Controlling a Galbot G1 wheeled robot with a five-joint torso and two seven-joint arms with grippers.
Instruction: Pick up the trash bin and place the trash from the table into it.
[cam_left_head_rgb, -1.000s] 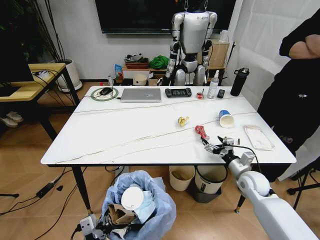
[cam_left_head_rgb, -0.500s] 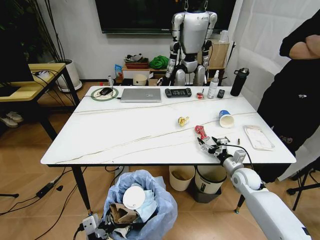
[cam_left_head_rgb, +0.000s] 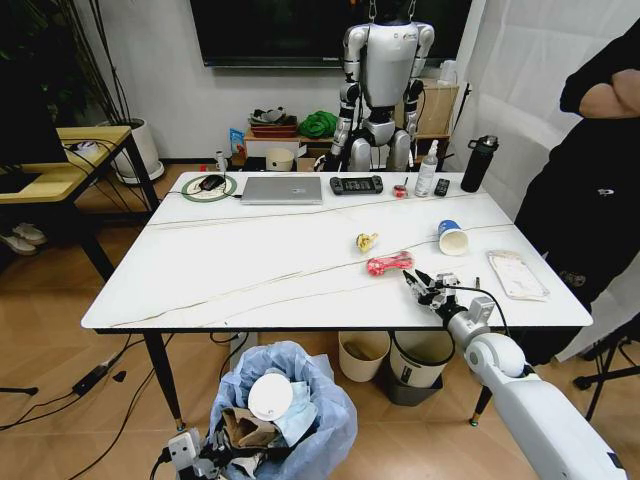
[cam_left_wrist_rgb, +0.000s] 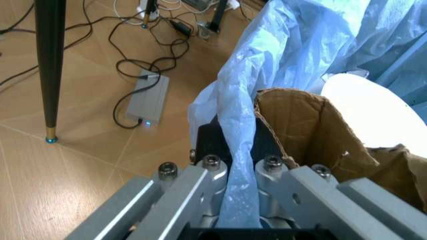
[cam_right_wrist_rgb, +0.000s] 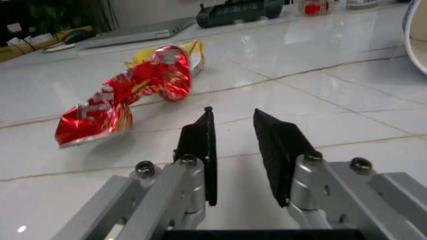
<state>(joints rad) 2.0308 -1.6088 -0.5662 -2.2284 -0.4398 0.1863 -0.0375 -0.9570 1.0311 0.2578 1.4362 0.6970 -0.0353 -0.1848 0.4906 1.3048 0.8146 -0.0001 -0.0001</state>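
Observation:
The trash bin (cam_left_head_rgb: 282, 400), lined with a crinkled light-blue bag (cam_left_wrist_rgb: 293, 45), stands on the floor in front of the table (cam_left_head_rgb: 250, 265). It holds torn cardboard (cam_left_wrist_rgb: 313, 135) and a white round lid (cam_left_head_rgb: 268, 396). My left gripper (cam_left_head_rgb: 200, 455) (cam_left_wrist_rgb: 237, 170) is shut on the bag's rim. On the tabletop lie a red wrapper (cam_left_head_rgb: 388, 264) (cam_right_wrist_rgb: 127, 95), a yellow wrapper (cam_left_head_rgb: 366, 241) (cam_right_wrist_rgb: 191, 49), a blue-white paper cup (cam_left_head_rgb: 452, 237) and a clear packet (cam_left_head_rgb: 517, 273). My right gripper (cam_left_head_rgb: 425, 290) (cam_right_wrist_rgb: 233, 150) hovers just right of the red wrapper, narrowly open and holding nothing.
A laptop (cam_left_head_rgb: 282, 189), a game controller (cam_left_head_rgb: 357, 184) and a black bottle (cam_left_head_rgb: 478, 163) line the table's far edge. A cream bin (cam_left_head_rgb: 363, 355) and a white bin (cam_left_head_rgb: 420, 360) sit under the table. A person (cam_left_head_rgb: 600, 180) stands at the right. Cables and a power strip (cam_left_wrist_rgb: 148, 97) lie by a table leg (cam_left_wrist_rgb: 50, 65).
The red wrapper has slid left and now lies crosswise on the table. My right gripper has come off it and sits a little to its right. The bin and left gripper stay put.

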